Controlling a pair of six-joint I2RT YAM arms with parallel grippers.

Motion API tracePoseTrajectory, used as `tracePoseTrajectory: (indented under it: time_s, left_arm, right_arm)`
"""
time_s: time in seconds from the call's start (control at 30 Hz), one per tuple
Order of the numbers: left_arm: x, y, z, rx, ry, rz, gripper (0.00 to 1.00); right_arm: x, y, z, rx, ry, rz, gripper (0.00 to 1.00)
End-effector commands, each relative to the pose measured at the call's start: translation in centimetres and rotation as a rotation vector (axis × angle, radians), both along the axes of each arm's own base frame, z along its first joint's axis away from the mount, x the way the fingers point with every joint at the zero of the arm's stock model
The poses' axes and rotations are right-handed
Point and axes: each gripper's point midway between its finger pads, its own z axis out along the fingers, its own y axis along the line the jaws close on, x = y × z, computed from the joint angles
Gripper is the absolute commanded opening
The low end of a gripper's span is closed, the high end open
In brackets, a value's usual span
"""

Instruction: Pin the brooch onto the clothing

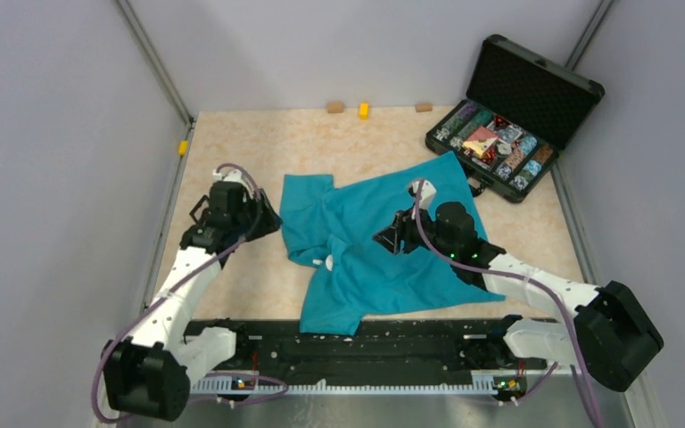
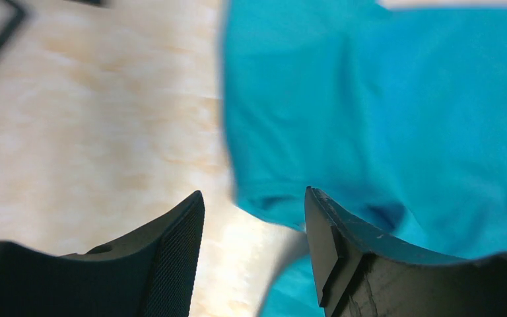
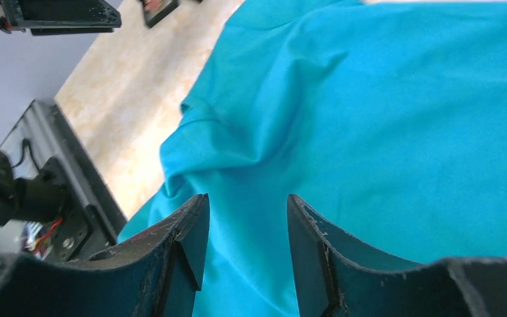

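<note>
Nearest me, black rail (image 1: 366,349) w/ both arm bases on the table's (image 1: 232,152) near edge. L gripper (image 2: 254,205) hovers above the left edge of the teal T-shirt (image 1: 366,259): fingers spread apart, nothing btwn them, one finger over bare tabletop, the other over the cloth edge; it doesn't touch the fabric. R gripper (image 3: 245,208) is over the shirt's middle, pointing left, fingers likewise parted w/ only teal cloth seen thru the gap. Shirt lies rumpled, spread diagonally across the table centre, lower part reaching the rail, far corner just beside the black case (image 1: 535,89); small white label (image 1: 328,263) shows near the left folds. Case is open at the far right, lid up, bottom packed w/ multicoloured trinkets (image 1: 491,143). Brooch: too small to pick out from here. At the far edge, three small blocks (image 1: 363,110) in a row, two tan & a yellow one.
</note>
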Motion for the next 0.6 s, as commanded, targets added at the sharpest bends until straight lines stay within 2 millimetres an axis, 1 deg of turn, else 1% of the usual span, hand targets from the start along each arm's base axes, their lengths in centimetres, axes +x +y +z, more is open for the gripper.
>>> tracePoseTrajectory:
  time_s: [0.0, 0.07, 0.1, 0.13, 0.2, 0.27, 0.3, 0.4, 0.47, 0.57]
  left_arm:
    - [1.7, 7.2, -1.3, 0.130, 0.088, 0.272, 0.61]
    - [3.0, 9.5, -1.2, 0.156, 0.090, 0.354, 0.58]
    - [3.7, 11.4, -1.4, 0.185, 0.096, 0.416, 0.56]
    - [4.1, 12.6, -1.3, 0.221, 0.091, 0.456, 0.55]
    - [5.0, 15.7, -1.7, 0.290, 0.095, 0.567, 0.52]
    - [5.8, 17.9, -2.6, 0.304, 0.097, 0.646, 0.50]
    - [6.1, 18.6, -3.7, 0.300, 0.120, 0.672, 0.49]
    - [7.0, 20.3, -5.9, 0.274, 0.167, 0.733, 0.47]
    - [7.8, 20.9, -6.9, 0.260, 0.171, 0.735, 0.46]
    - [8.9, 21.7, -7.7, 0.290, 0.168, 0.728, 0.45]
  right_arm:
    - [2.4, -2.2, 3.3, -0.052, -0.100, -0.137, 0.48]
    - [2.5, -3.0, 4.0, -0.066, -0.128, -0.159, 0.48]
    - [2.5, -3.4, 4.2, -0.078, -0.142, -0.164, 0.49]
    - [2.5, -3.6, 4.7, -0.075, -0.157, -0.171, 0.49]
    - [2.4, -4.1, 5.2, -0.080, -0.183, -0.181, 0.49]
    - [2.3, -4.6, 5.8, -0.076, -0.207, -0.196, 0.49]
    - [2.3, -4.9, 5.9, -0.074, -0.216, -0.205, 0.49]
    - [2.0, -5.3, 6.3, -0.062, -0.234, -0.212, 0.50]
    - [1.9, -5.5, 6.3, -0.058, -0.239, -0.218, 0.50]
    - [1.8, -5.8, 6.2, -0.057, -0.242, -0.226, 0.50]
